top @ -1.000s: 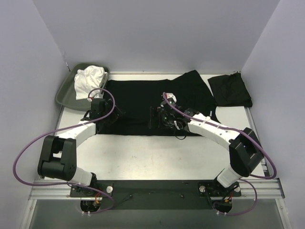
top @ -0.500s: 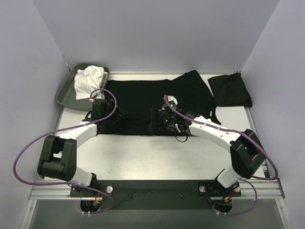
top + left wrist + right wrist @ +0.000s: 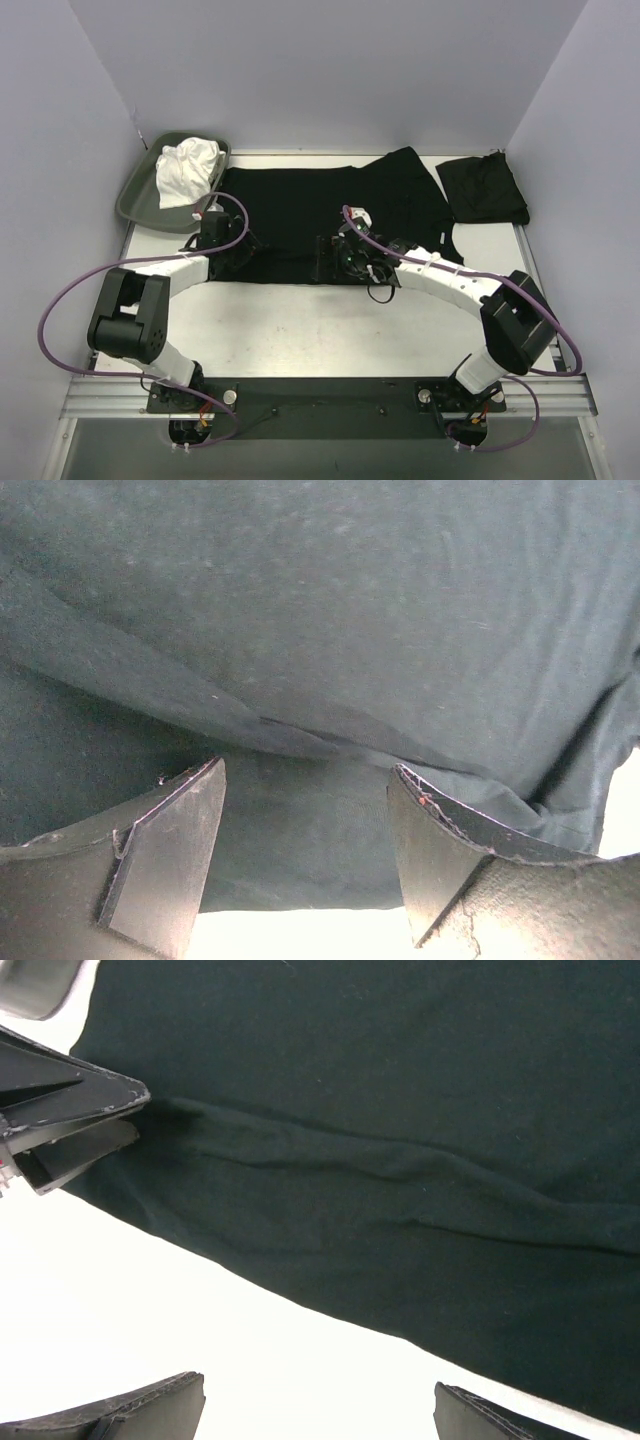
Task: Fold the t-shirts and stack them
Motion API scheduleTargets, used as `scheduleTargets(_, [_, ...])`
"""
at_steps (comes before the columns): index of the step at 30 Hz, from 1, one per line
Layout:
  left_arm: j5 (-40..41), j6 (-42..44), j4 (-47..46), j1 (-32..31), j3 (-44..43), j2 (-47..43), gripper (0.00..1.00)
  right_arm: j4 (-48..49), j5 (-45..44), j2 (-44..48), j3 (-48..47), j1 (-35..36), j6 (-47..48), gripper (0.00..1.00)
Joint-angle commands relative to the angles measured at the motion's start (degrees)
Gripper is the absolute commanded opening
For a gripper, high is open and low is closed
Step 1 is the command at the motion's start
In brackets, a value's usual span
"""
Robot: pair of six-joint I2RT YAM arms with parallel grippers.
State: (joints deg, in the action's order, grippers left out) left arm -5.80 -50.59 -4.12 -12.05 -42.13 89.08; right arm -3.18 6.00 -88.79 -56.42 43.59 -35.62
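Note:
A black t-shirt (image 3: 290,205) lies spread flat across the back middle of the table, with a long crease near its front hem (image 3: 400,1175). A second black t-shirt (image 3: 483,188) lies folded at the back right. My left gripper (image 3: 243,250) sits low at the spread shirt's near-left corner. In its wrist view the left gripper (image 3: 305,770) is open, with the hem (image 3: 300,860) lying between its fingers. My right gripper (image 3: 322,258) is at the front hem's middle. It stands open (image 3: 318,1385) over bare table just short of the cloth, facing the left fingers (image 3: 80,1090).
A grey-green tray (image 3: 135,195) at the back left corner holds a crumpled white cloth (image 3: 187,168). White tabletop (image 3: 320,330) lies between the shirt and the arm bases. Walls close in on the left, back and right.
The left arm has swung its gripper a little to the right, along the shirt's near-left corner. The right gripper has slid slightly toward the front hem. Both stay open.

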Motion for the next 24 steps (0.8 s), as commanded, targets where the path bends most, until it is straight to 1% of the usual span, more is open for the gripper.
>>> scheduleTargets(1, [1.58, -0.13, -2.82, 0.01, -3.92, 2.59, 0.75, 0.63, -0.9, 2.84, 1.23, 0.35, -0.07, 1.0])
scheduleTargets(11, [1.5, 0.14, -3.79, 2.47, -8.84, 7.77, 0.75, 1.6, -0.81, 3.63, 3.95, 0.35, -0.42, 1.0])
scheduleTargets(19, [0.36, 0.05, -3.7, 5.64, -10.43, 9.62, 0.75, 1.51, -1.6, 3.19, 5.1, 0.44, -0.33, 1.0])
scheduleTargets(22, [0.09, -0.3, -4.66, 5.38, -8.33, 8.75, 0.74, 0.37, -5.72, 4.93, 5.8, 0.53, -0.07, 1.0])
scheduleTargets(23, [0.0, -0.21, -5.63, 4.68, -7.54, 7.09, 0.74, -0.15, -10.52, 5.56, 5.89, 0.44, 0.8, 1.0])
scheduleTargets(24, [0.18, -0.13, -5.55, 3.02, -7.27, 6.2, 0.74, -1.29, -13.35, 6.0, 5.71, 0.35, 1.33, 1.0])
